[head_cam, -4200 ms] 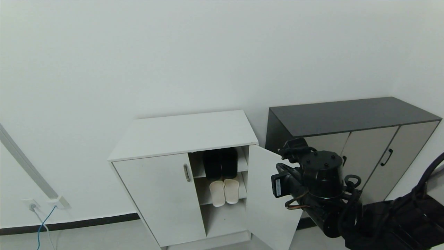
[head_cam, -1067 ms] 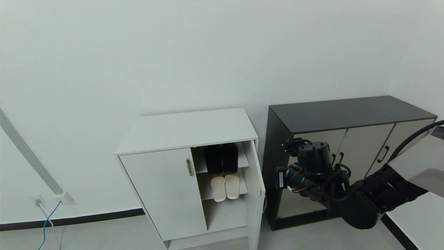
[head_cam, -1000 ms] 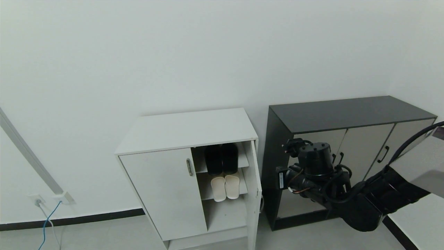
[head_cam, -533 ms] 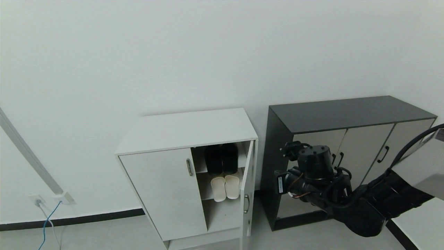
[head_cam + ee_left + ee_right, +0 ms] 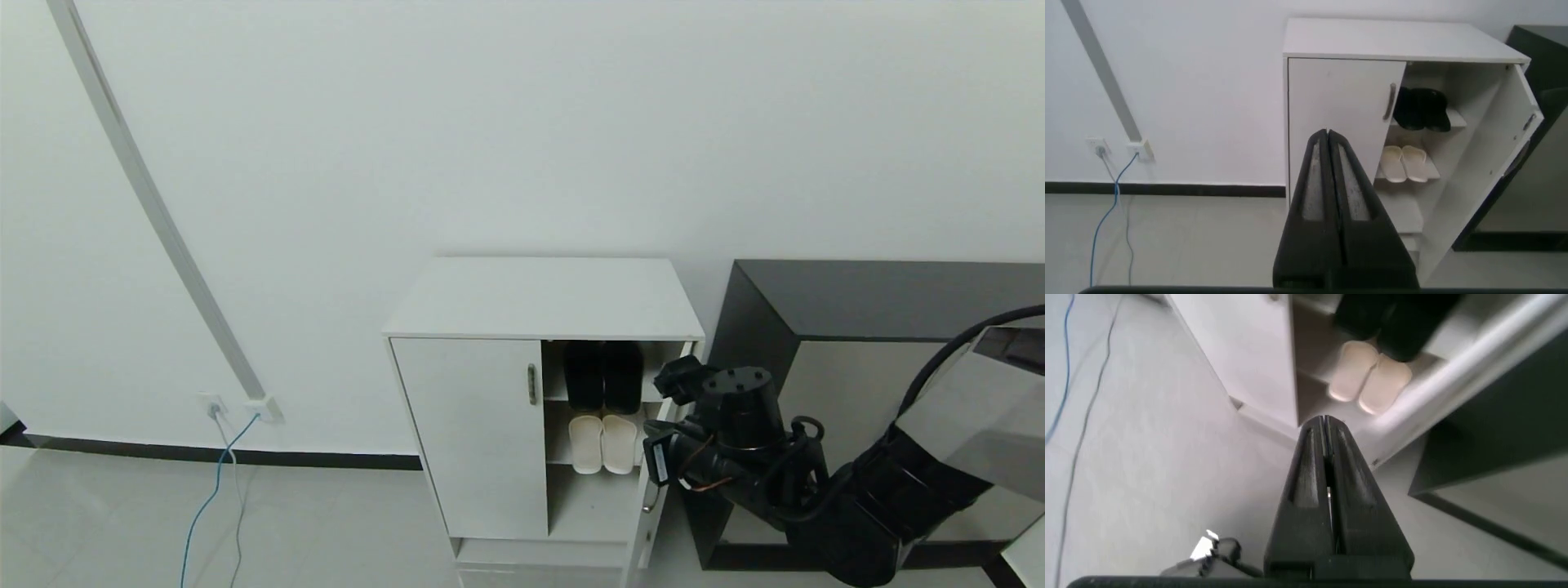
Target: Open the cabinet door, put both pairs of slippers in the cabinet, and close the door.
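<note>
Holding the left fingers [image 5: 1315,175] pressed together, gripping nothing, and pointing them at the white two-door wooden cabinet [image 5: 1396,37] standing well ahead of their tips. Holding the right fingers [image 5: 1310,469] closed as well, empty, and aiming them down beside the outer edge of the cabinet's white right-hand door [image 5: 1486,163]; touching it or not, impossible to tell. Finding that door hanging partly open, swung out from the cabinet front, with the white left-hand door [image 5: 1335,114] lying shut beside it. Seeing, past the right fingers and behind the door edge, the pair of black slippers [image 5: 604,374] sitting side by side on the upper shelf. Seeing the pair of cream slippers [image 5: 602,443] sitting side by side on the shelf below, both pairs inside the cabinet. Noting a dark flat-topped cabinet [image 5: 882,298] standing just to the right of the right fingers, and a blue cable [image 5: 208,498] trailing from a wall socket [image 5: 214,404] far to their left.
</note>
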Controlling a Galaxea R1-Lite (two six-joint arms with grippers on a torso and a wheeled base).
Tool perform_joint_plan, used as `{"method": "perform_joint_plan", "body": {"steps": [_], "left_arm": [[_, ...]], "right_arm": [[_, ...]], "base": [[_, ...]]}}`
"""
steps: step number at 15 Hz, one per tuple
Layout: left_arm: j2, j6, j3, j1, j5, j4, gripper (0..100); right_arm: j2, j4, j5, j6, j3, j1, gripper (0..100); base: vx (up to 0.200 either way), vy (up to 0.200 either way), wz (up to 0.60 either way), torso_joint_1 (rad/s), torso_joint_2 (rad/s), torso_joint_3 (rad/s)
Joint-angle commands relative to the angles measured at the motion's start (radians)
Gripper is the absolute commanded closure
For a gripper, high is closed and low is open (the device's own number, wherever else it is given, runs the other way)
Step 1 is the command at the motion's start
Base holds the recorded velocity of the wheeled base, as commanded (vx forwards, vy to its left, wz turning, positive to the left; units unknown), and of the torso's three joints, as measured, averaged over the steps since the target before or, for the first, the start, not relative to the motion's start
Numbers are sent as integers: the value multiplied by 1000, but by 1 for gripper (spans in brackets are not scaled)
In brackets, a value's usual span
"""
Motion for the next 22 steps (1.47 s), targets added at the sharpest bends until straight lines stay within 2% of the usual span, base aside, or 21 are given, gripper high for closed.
{"method": "perform_joint_plan", "body": {"steps": [1, 3, 6, 10, 14, 16, 20, 22], "left_arm": [[0, -1, 0, 1, 0, -1, 100], [0, -1, 0, 1, 0, 0, 100], [0, -1, 0, 1, 0, -1, 100], [0, -1, 0, 1, 0, 0, 100], [0, -1, 0, 1, 0, -1, 100], [0, -1, 0, 1, 0, 0, 100], [0, 1, 0, 1, 0, 0, 100], [0, 1, 0, 1, 0, 0, 100]], "right_arm": [[34, 6, -11, -13, 9, -4, 100], [42, 26, -67, -42, 3, -26, 100], [79, 38, -80, -59, -2, -42, 100], [194, 38, -79, -53, -148, -38, 100], [205, 29, -73, 51, -223, -15, 100], [180, -11, -61, 61, -169, -15, 100], [108, -287, 101, 56, 107, 2, 100], [105, -388, 120, 56, 204, 14, 100]], "base": [[0, 0, 0, 0, 0, 0], [0, 0, 0, 0, 0, 0], [0, 0, 0, 0, 0, 0], [0, 0, 0, 0, 0, 0], [0, 0, 0, 0, 0, 0], [0, 0, 0, 0, 0, 0], [0, 0, 0, 0, 0, 0], [100, 0, 0, -1, 1, 1]]}}
